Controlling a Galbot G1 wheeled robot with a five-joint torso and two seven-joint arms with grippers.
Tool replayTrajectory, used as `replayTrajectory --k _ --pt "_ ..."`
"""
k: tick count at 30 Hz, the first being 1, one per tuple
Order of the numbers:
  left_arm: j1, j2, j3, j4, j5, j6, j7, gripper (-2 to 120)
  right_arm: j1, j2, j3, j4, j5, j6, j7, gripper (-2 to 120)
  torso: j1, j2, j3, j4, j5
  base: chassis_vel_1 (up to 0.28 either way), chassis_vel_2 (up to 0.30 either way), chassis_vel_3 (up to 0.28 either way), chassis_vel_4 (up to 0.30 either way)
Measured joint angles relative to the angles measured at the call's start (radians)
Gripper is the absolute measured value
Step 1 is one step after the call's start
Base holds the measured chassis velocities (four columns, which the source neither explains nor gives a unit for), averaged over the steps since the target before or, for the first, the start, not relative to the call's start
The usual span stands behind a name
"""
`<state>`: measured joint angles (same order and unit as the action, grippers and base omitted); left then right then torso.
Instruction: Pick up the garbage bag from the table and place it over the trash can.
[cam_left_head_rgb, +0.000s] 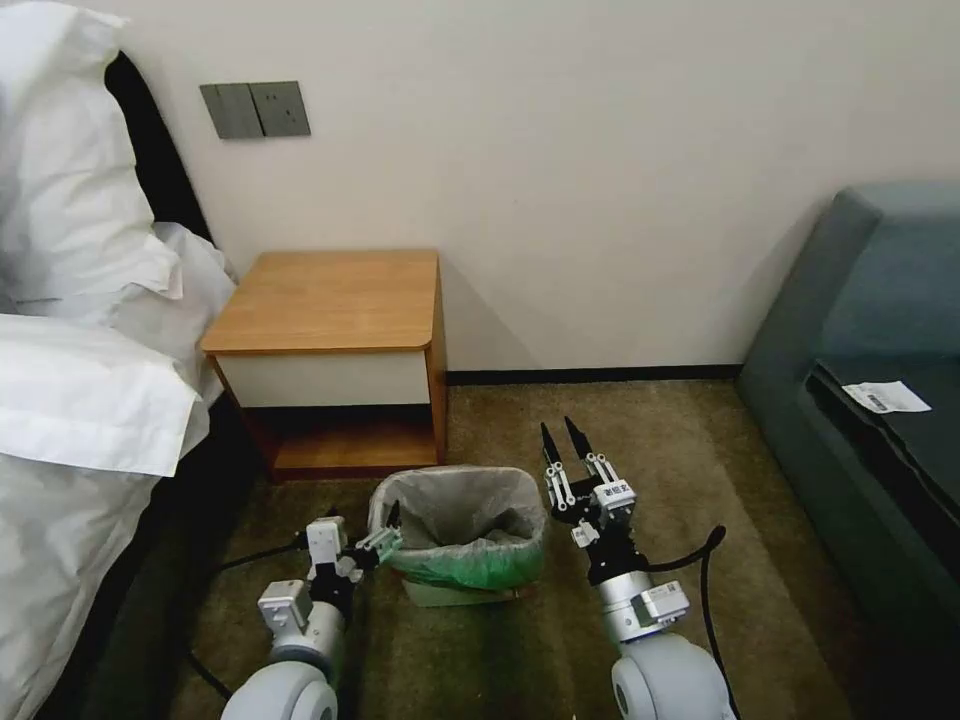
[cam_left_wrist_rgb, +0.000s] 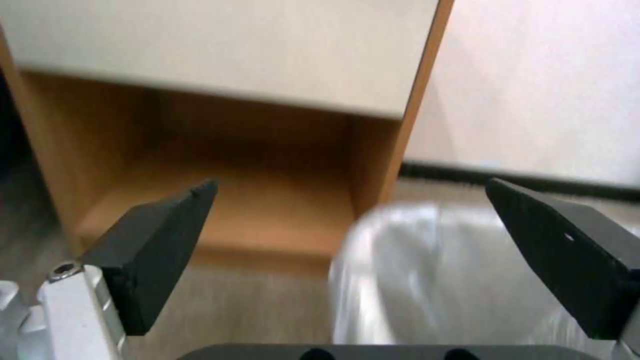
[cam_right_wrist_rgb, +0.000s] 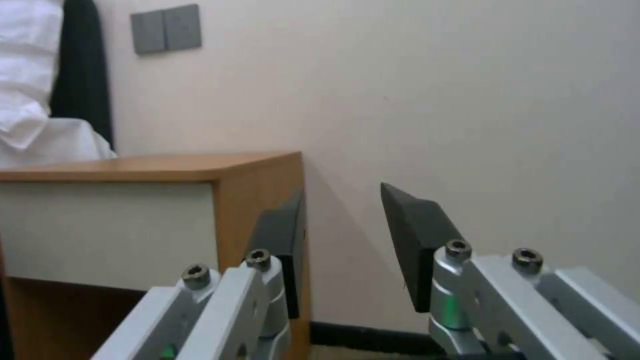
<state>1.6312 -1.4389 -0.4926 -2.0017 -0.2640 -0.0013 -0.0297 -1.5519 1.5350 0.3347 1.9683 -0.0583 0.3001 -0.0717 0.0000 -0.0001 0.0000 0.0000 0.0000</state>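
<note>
Carpeted floor (cam_left_head_rgb: 620, 440) before the table (cam_left_head_rgb: 330, 300) is occupied by the trash can (cam_left_head_rgb: 455, 590), over which the garbage bag (cam_left_head_rgb: 465, 520) is draped. At its left rim the left gripper (cam_left_head_rgb: 385, 535) is seen, fingers spread wide and empty. Just beside its right rim the right gripper (cam_left_head_rgb: 562, 437) is raised, fingers slightly parted, nothing held.

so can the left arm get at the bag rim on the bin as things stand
Probably yes: the left gripper sits right beside the garbage bag on the trash can, fingers open, with nothing between them.
</note>
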Motion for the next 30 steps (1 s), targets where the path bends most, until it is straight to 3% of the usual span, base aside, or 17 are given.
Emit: replayTrajectory --k 5,6,7,10,13,19,21,23,24,25,26,27,28,30 --pt "-0.017 -0.011 -0.003 0.044 0.078 -0.142 0.035 100 -0.002 0.012 0.006 -0.028 -0.005 0.008 0.007 30 0.0 0.0 0.0 0.0001 -0.0006 0.0 0.0 0.0 0.0" --pt "-0.023 -0.014 -0.003 0.067 0.107 -0.211 0.051 100 -0.001 0.017 0.008 -0.038 -0.01 0.008 0.013 30 0.0 0.0 0.0 0.0 -0.0019 0.0 0.0 0.0 0.0" --pt "-0.023 -0.014 -0.003 0.067 0.107 -0.211 0.051 100 -0.001 0.017 0.008 -0.038 -0.01 0.008 0.013 30 0.0 0.0 0.0 0.0 -0.0019 0.0 0.0 0.0 0.0" --pt "-0.025 -0.017 -0.003 0.09 0.138 -0.334 0.061 100 0.01 0.027 0.012 -0.066 -0.021 0.008 0.023 30 0.0 0.0 0.0 0.0 -0.0029 0.0 0.0 0.0 0.0" --pt "-0.025 -0.019 -0.004 0.091 0.153 -0.38 0.057 100 0.019 0.032 0.014 -0.091 -0.029 0.01 0.024 30 0.0 0.0 0.0 -0.0001 -0.0035 0.0 0.0 0.0 0.0" --pt "-0.028 -0.016 -0.005 0.081 0.158 -0.393 0.049 100 0.047 0.031 0.014 -0.152 -0.026 0.016 0.007 30 0.0 0.0 0.0 -0.0003 -0.0031 0.0 0.0 0.0 0.0" --pt "-0.032 -0.017 -0.004 0.079 0.161 -0.388 0.046 100 0.065 0.031 0.022 -0.177 -0.013 0.014 -0.005 30 0.0 0.0 0.0 -0.0004 0.0002 0.0 0.0 0.0 0.0" --pt "-0.034 -0.02 -0.002 0.08 0.163 -0.388 0.041 100 0.073 0.029 0.025 -0.186 -0.007 0.012 -0.006 30 0.0 0.0 0.0 -0.0002 0.0009 0.0 0.0 0.0 0.0" --pt "-0.037 -0.023 0.0 0.083 0.163 -0.389 0.035 100 0.084 0.023 0.03 -0.199 -0.001 0.011 -0.006 30 0.0 0.0 0.0 -0.0001 0.0044 0.0 0.0 0.0 0.0" --pt "-0.037 -0.023 0.0 0.083 0.163 -0.389 0.035 100 0.084 0.023 0.03 -0.199 -0.001 0.011 -0.006 30 0.0 0.0 0.0 -0.0001 0.0044 0.0 0.0 0.0 0.0" --pt "-0.039 -0.026 0.001 0.087 0.163 -0.389 0.028 100 0.093 0.019 0.036 -0.21 0.002 0.011 -0.007 30 0.0 0.0 0.0 0.0002 0.0069 0.0 0.0 0.0 0.0" --pt "-0.04 -0.027 0.001 0.089 0.163 -0.391 0.026 100 0.099 0.014 0.043 -0.217 0.004 0.01 -0.009 30 0.0 0.0 0.0 0.0002 0.0063 0.0 0.0 0.0 0.0" --pt "-0.04 -0.028 0.001 0.093 0.162 -0.393 0.023 100 0.107 0.003 0.058 -0.222 0.009 0.008 -0.008 30 0.0 0.0 0.0 0.0003 0.0035 0.0 0.0 0.0 0.0" --pt "-0.041 -0.028 0.0 0.096 0.16 -0.393 0.022 100 0.11 -0.008 0.068 -0.223 0.016 0.004 -0.008 30 0.0 0.0 0.0 0.0001 0.0028 0.0 0.0 0.0 0.0"
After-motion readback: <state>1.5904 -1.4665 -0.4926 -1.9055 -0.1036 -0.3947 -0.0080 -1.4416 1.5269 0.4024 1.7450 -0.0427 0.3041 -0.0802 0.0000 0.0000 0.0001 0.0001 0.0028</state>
